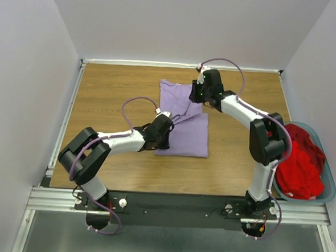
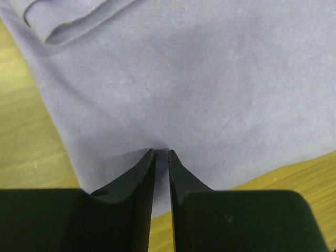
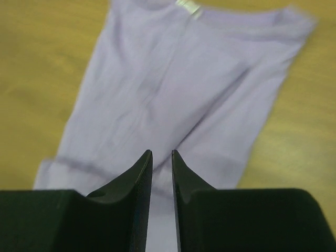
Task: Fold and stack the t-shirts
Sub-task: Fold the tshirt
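Basket (image 1: 304,200) holds red t-shirt (image 1: 300,162) (lavender t-shirt (image 1: 185,137) outside)

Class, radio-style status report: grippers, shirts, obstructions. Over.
Left gripper pinching lavender t-shirt. Right gripper over it, grip unclear. Red t-shirt in basket. Nothing blocking.

No readable text, brand or number anywhere. Pale neck tag (image 3: 189,8) at top centre, on lavender t-shirt (image 3: 173,105), too blurred to read.
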